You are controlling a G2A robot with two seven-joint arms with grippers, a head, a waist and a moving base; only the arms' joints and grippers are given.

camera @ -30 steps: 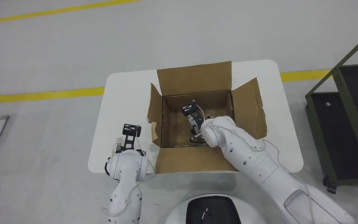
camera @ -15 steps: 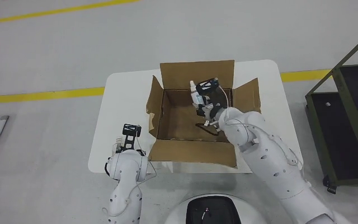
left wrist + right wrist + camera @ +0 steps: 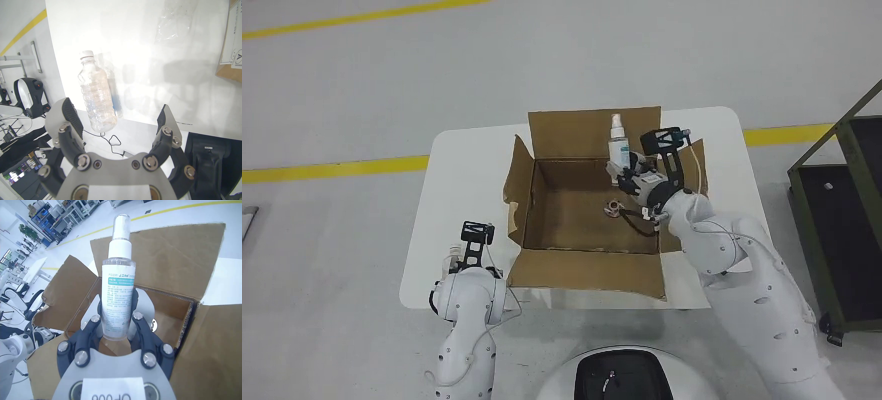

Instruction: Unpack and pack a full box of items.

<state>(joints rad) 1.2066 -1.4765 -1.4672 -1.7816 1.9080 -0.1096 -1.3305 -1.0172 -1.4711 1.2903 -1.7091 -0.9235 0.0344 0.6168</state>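
Observation:
An open cardboard box [image 3: 542,265] stands on the white table [image 3: 442,200]. My right gripper [image 3: 632,172] hangs over the box's far right corner, shut on a clear spray bottle [image 3: 617,145] with a white label and a capped nozzle. In the right wrist view the spray bottle [image 3: 118,294] stands upright between the fingers of the right gripper [image 3: 117,300], above the box [image 3: 170,306]. My left gripper [image 3: 477,232] sits open near the table's front left edge. Just beyond the left gripper [image 3: 115,109], a clear plastic water bottle [image 3: 97,94] lies on the table.
A small pinkish object [image 3: 613,208] lies on the box floor. A clear plastic bag [image 3: 174,24] lies on the table beyond the water bottle. The box's labelled side [image 3: 230,37] is beside the left gripper. A dark rack [image 3: 842,210] stands right of the table.
My right gripper has lifted the spray bottle out of the box and carried it toward the far right corner. The left arm has stayed still.

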